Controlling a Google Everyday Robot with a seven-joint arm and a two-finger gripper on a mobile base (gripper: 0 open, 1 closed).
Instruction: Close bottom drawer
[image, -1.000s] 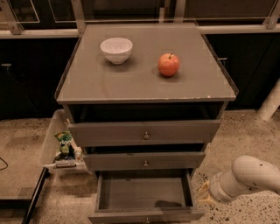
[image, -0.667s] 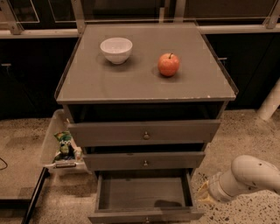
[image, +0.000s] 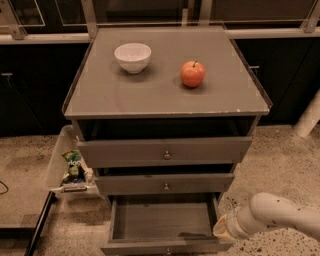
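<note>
End effector (image: 223, 228) is low right, just beside the right wall of the pulled-out bottom drawer (image: 161, 221); can't tell if it's spread or closed, or touching; drawer front cut off below

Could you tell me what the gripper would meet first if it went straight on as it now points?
The gripper, low at the right of the cabinet, points left. Going straight on, it would probably meet the right side wall of the open bottom drawer first; depth is unclear, so it may touch it.
</note>
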